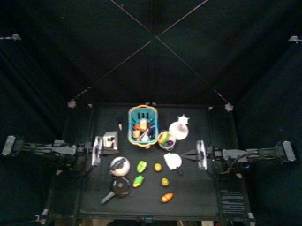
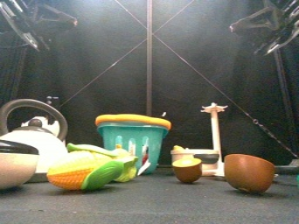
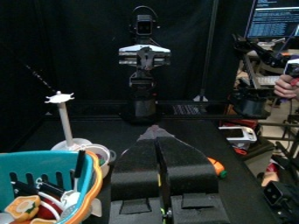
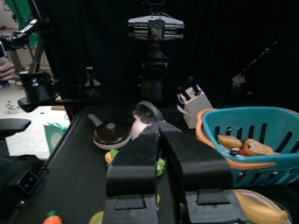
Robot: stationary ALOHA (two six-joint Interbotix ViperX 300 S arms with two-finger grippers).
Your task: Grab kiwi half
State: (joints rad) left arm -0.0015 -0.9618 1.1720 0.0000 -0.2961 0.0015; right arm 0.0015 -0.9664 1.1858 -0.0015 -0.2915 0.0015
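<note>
Kiwi half [image 2: 187, 170] on table, well apart from both closed pincers [image 3: 160, 144] [image 4: 153, 131].

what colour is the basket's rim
Orange, above teal walls, on the basket; clearest in the front view.

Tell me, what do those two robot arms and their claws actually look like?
Both arms are black and jointed, slim in the top view. The left gripper has two long, flat black fingers tapering to a point. The right gripper looks the same: two matte black wedge-shaped fingers on blocky black mounts. No markings are readable.
</note>
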